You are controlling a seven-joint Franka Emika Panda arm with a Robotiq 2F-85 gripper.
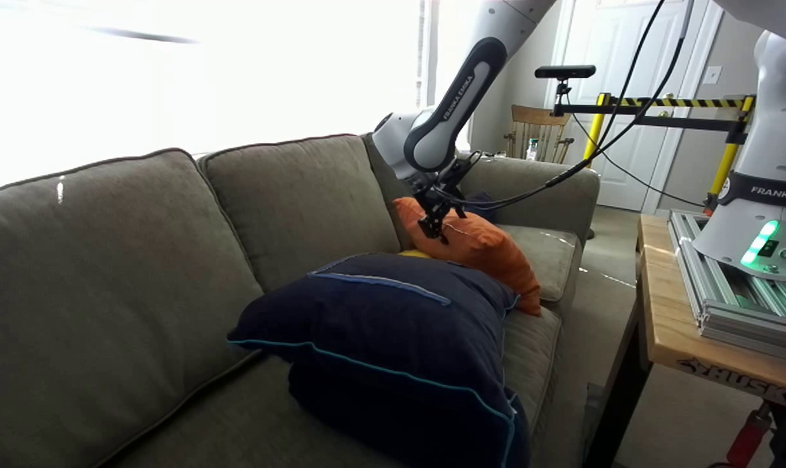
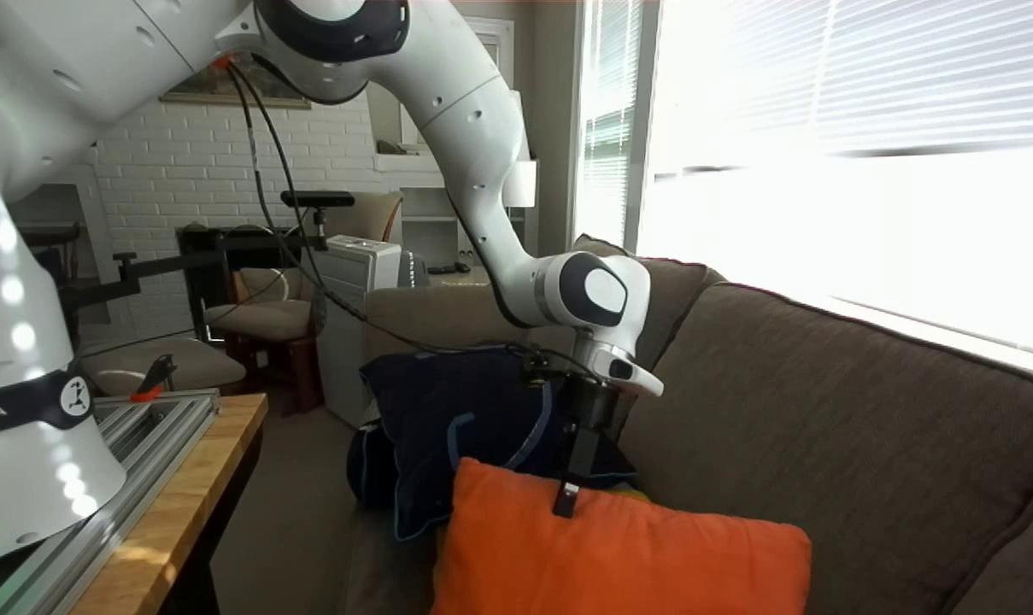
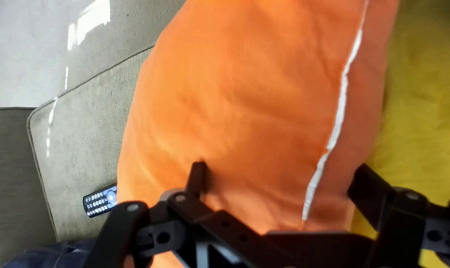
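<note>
Now your gripper (image 3: pixel 281 180) stands, fingers spread wide, over the orange pillow (image 3: pixel 243 100). That pillow slants, probably propped by the yellow pillow (image 3: pixel 422 123) beside it.

Open air was observed above the navy pillow (image 1: pixel 393 322), whereas the orange pillow (image 3: pixel 254 93) obstructed passage below the gripper (image 3: pixel 278 171), yellow fabric (image 3: pixel 422 123) filled the space alongside, the sofa back (image 1: pixel 301 208) barred the window (image 2: pixel 866 85) side, and a strip of floor (image 1: pixel 601 296) ran between the sofa (image 1: pixel 534 341) and the workbench (image 1: pixel 666 299).
</note>
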